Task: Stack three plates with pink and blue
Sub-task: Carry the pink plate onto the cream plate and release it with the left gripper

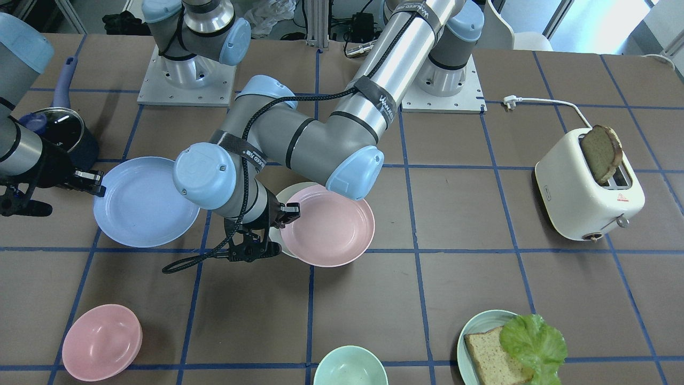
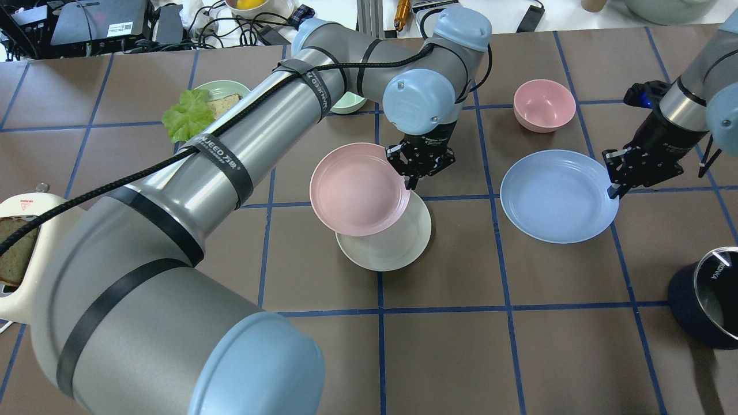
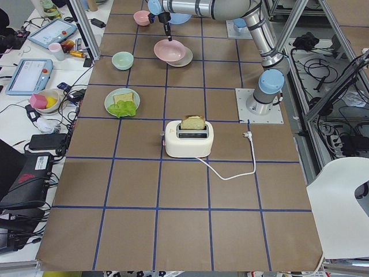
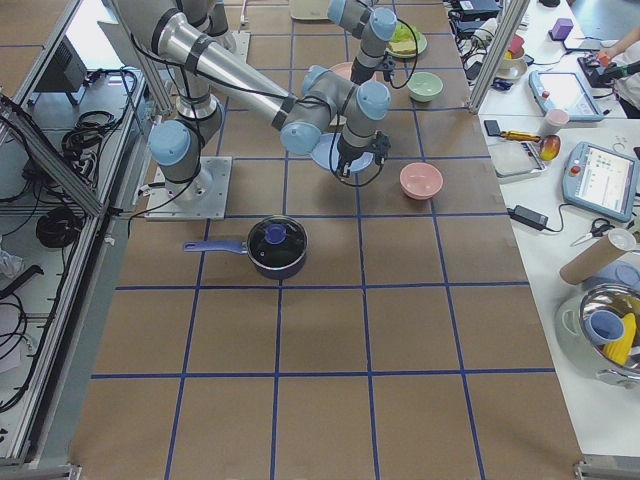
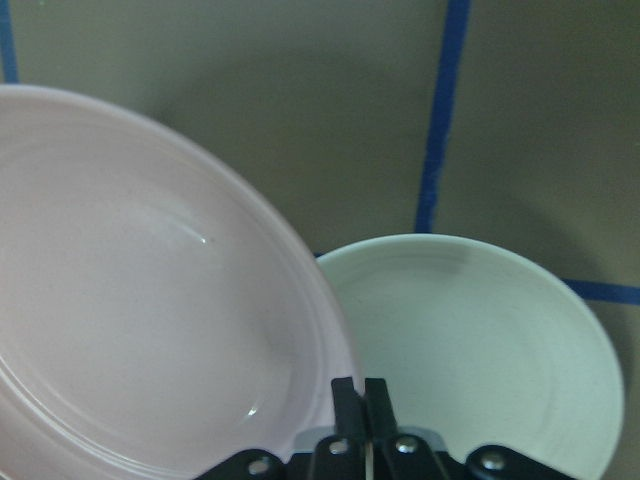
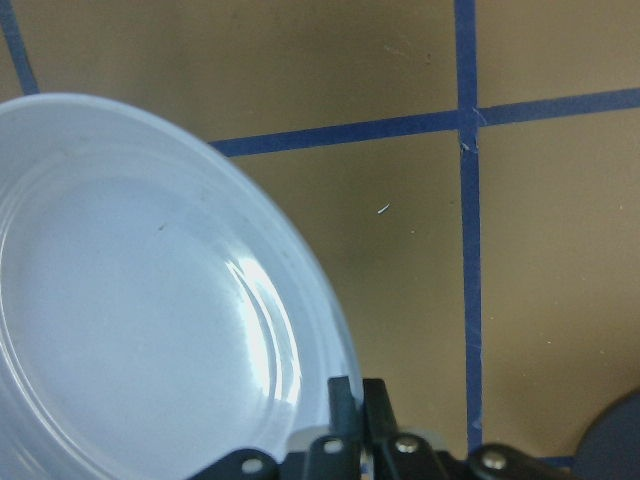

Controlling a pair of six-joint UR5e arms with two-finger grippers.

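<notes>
My left gripper (image 2: 410, 183) is shut on the rim of the pink plate (image 2: 358, 189) and holds it above the cream-white plate (image 2: 398, 242), overlapping it and offset to one side. The left wrist view shows the pink plate (image 5: 140, 300) over the cream-white plate (image 5: 480, 340), the fingers (image 5: 360, 405) pinching the pink rim. My right gripper (image 2: 612, 190) is shut on the rim of the light blue plate (image 2: 556, 196), which looks slightly raised above the table. The right wrist view shows the fingers (image 6: 358, 400) on the blue plate's (image 6: 140, 300) rim.
A pink bowl (image 2: 543, 105), a pale green bowl (image 1: 350, 367), a teal plate with bread and lettuce (image 1: 481, 331), a white toaster (image 1: 582, 192) holding a bread slice, and a dark lidded pot (image 2: 712, 297) stand around the plates.
</notes>
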